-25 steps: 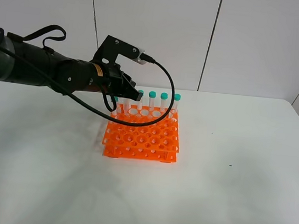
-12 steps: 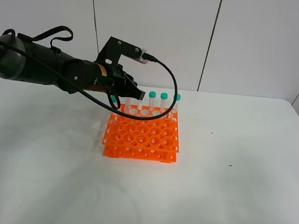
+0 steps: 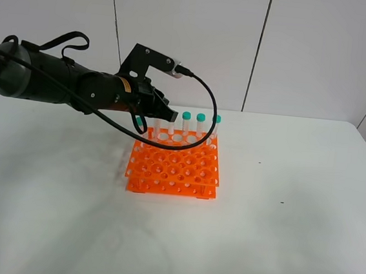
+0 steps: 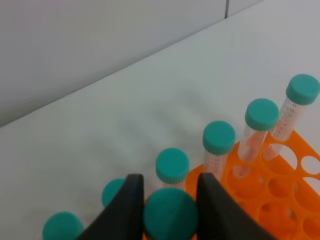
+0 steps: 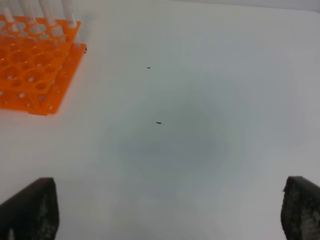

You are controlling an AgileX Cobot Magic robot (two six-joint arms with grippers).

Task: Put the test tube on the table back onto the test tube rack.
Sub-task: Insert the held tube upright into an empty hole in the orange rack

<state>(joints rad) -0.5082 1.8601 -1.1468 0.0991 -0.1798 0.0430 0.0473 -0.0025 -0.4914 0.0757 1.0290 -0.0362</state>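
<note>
My left gripper [image 3: 161,113] is shut on the teal cap of a test tube [image 4: 170,212], which sits between the two black fingers [image 4: 127,210]. It holds the tube upright over the back row of the orange test tube rack [image 3: 174,165]. Whether the tip is in a hole is hidden. Several other teal-capped tubes [image 4: 218,137] stand in that back row, three of them to the right of the gripper [image 3: 201,117]. My right gripper [image 5: 165,210] is open and empty above the bare white table [image 5: 165,150], with the rack [image 5: 35,70] far off to one side.
The rack's front rows of holes [image 3: 176,175] hold nothing. A black cable [image 3: 205,107] loops from the left wrist over the rack's back row. A panelled wall [image 3: 263,47] stands behind the table. Small dark specks [image 5: 158,122] lie on the tabletop.
The left arm shifted slightly, carrying the held tube along over the rack's back row and covering one standing tube's cap. It has hardly moved in the last half second.
</note>
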